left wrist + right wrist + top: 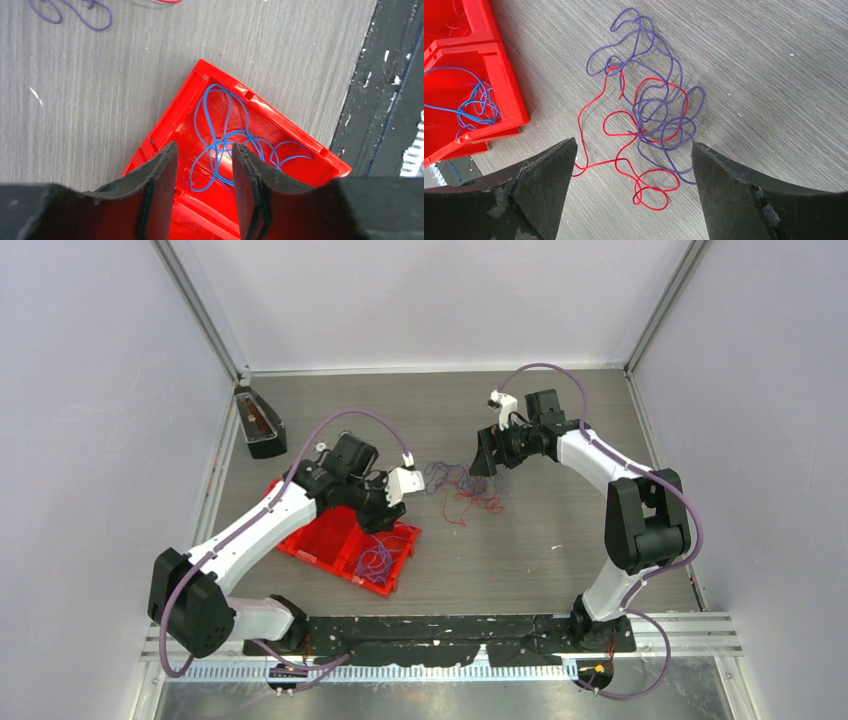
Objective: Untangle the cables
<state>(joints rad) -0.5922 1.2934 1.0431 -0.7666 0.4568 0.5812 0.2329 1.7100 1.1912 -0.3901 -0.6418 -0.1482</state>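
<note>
Grey wood-grain table [560, 550] fills the floor of a pale-walled booth. A red tray [345, 540] sits on its near left part, and the loose strands lie in the middle between the two arms. The purple cable [659, 100] and the red cable [624, 150] are heaped together there, crossing each other several times. The purple loops bunch toward the far side and the red cable trails out toward the near side, but the heap's long axis runs roughly left to right. The right claw [634, 145] is spread wide and holds nothing. It hangs over this heap, which shows framed in the gap between its two fingers, and from above the heap lies just left of and nearer than the claw. That makes the right arm the closer one for the next grab, and it would likely need to come straight down on a single strand away from the crossings. The left claw [204, 145] is parted only a little and is also empty. It hovers over a corner of the tray, where the blue cable [225, 140] lies coiled by itself, apart from the other two.
</note>
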